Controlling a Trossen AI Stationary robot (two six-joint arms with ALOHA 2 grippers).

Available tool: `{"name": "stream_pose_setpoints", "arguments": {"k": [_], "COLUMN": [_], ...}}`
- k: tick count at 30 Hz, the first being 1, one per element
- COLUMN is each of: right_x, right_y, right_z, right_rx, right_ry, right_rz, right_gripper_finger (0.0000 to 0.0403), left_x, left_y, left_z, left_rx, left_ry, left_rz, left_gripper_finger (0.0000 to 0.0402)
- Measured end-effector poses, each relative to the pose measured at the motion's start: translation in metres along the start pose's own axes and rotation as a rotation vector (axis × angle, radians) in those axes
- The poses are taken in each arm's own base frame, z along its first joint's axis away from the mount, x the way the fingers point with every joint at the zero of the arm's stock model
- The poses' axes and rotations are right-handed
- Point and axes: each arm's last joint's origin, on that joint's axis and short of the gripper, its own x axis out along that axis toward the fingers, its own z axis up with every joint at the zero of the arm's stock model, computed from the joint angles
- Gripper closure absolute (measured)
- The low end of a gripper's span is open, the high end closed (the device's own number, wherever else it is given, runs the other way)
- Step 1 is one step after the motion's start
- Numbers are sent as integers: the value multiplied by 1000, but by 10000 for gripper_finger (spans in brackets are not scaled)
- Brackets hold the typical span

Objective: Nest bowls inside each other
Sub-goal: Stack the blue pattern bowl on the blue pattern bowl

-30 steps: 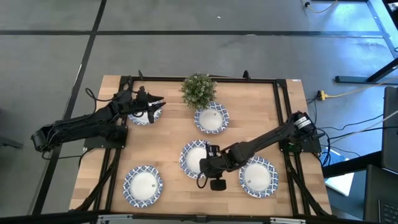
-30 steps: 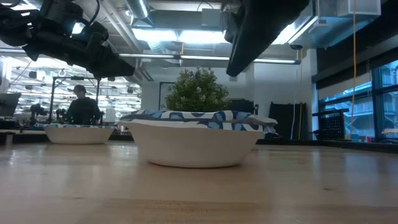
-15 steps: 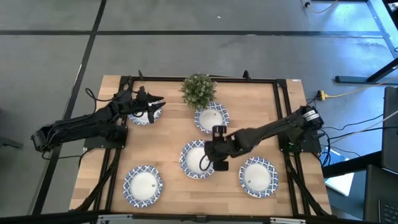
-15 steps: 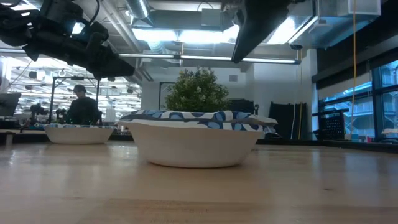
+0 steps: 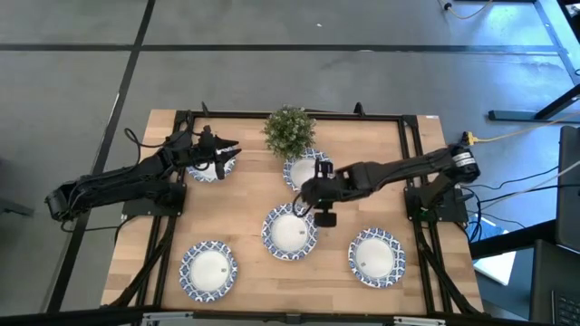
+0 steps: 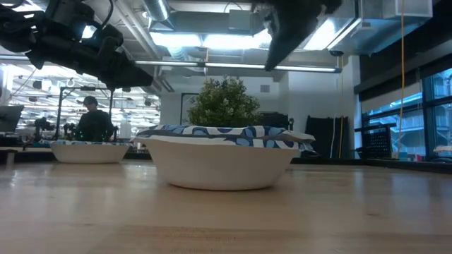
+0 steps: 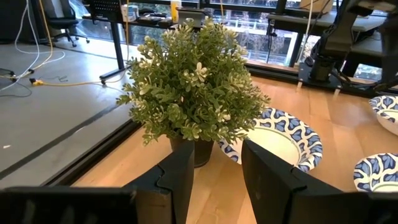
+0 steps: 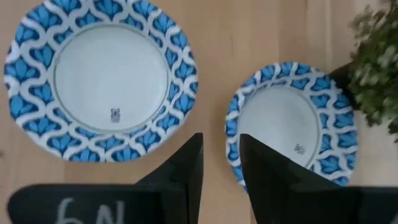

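Note:
Five blue-rimmed white bowls show in the high view: far-left [image 5: 211, 168], far-centre [image 5: 308, 173], centre [image 5: 290, 233], near-right [image 5: 376, 256] and near-left [image 5: 209, 269]. Each rests apart on its base; no sixth shows. My right gripper [image 5: 308, 201] hangs open, pointing down between the far-centre bowl [image 8: 289, 121] and the centre bowl [image 8: 102, 78], touching neither. My left gripper [image 5: 233, 148] waits open over the far-left bowl, facing the plant [image 7: 196, 93].
The potted plant [image 5: 289, 129] stands at the far edge, right behind the far-centre bowl [image 7: 283, 134]. Bare wood lies between the bowls and along the near edge [image 6: 226, 219]. Black frame rails run along the table's sides. A person sits far back in the room [image 6: 92, 120].
My right gripper has travelled from over the centre bowl's right side toward the table's far edge, and now hangs between that bowl and the far-centre bowl. No bowl has moved.

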Motion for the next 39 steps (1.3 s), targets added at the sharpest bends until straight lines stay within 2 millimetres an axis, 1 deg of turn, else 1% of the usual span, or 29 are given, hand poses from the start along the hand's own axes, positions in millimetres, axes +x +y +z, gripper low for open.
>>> {"name": "stream_pose_setpoints", "arguments": {"k": [3,6,11,13,15,17,22,28,33,39], "right_x": [2,-1,-4,-3,1,4,13,24,25,26], "right_y": [-6,-10,-18,-21,-23,-24,-28,-35,-39,-46], "right_z": [-17,-38,-79,-94,-104,-109,-107,-107,-101,-101], "right_rx": [32,63,135,165,195,230,235,205,208,171], "right_ry": [-35,-107,-161,-170,-186,-218,-285,-248,-309,-312], "right_rz": [29,54,62,62,63,68,56,25,15,-11], "right_gripper_finger": [297,297,297,297,297,297,297,297,297,297], "left_x": [0,0,0,0,0,0,0,0,0,0], "left_y": [0,0,1,1,1,2,2,3,3,3], "left_z": [0,0,0,0,0,0,0,0,0,0], "left_rx": [0,0,0,0,1,1,1,1,1,1], "left_ry": [1,1,0,0,0,-1,-1,-2,-2,-2], "left_rz": [0,0,23,37,49,59,85,97,97,97], "left_gripper_finger": [273,273,273,273,273,273,273,273,273,273]}}
